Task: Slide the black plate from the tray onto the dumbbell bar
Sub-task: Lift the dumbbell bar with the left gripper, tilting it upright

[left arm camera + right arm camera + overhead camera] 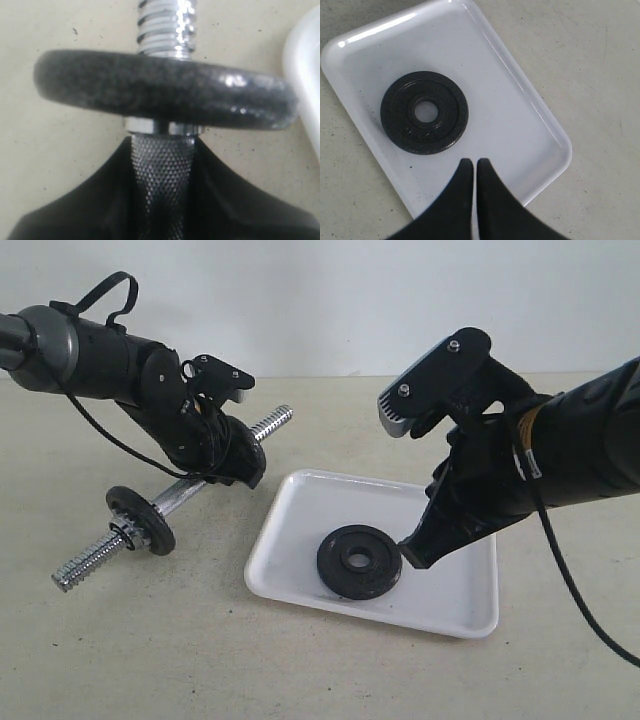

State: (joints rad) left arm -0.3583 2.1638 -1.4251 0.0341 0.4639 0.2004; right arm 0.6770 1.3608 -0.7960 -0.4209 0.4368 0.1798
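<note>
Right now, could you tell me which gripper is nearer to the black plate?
The right gripper: its shut tips hang beside the black plate, over the tray. The left gripper is away, gripping the dumbbell bar.

Round black plate (pixel 359 561) flat in white tray (pixel 452 592), chrome dumbbell bar (pixel 183 498) just beside it

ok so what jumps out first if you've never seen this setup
The black plate lies flat in the white tray, right of centre, with the right gripper shut and poised just beside its rim. On the left, the left gripper clamps the chrome dumbbell bar by its middle. Another black disc sits on the bar near its lower-left end.
</note>
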